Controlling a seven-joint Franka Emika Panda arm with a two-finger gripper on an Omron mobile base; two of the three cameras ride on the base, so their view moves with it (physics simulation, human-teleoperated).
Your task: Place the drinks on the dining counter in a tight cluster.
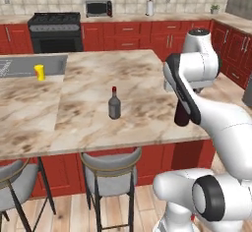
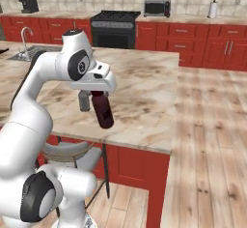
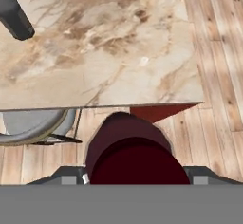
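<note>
While the gripper [image 2: 99,92] hangs at centre-left of the right base view, its jaws are clamped on the maroon bottle [image 2: 102,109], which hangs below it, base near the dining counter [image 2: 144,101] front edge.

Risk, as judged: the hand view puts the bottle [image 3: 128,154] over the counter lip, with floor behind. Released here, it could catch the edge and tip off. Moving it inboard risks knocking the grey bottle [image 1: 114,104], which stands upright mid-frame in the left base view.

View differences: the left base view shows a yellow cup [image 1: 39,72] at upper left and the stools [image 1: 110,169]. In the right base view the grey bottle [image 2: 84,101] sits half hidden behind the gripper.
</note>
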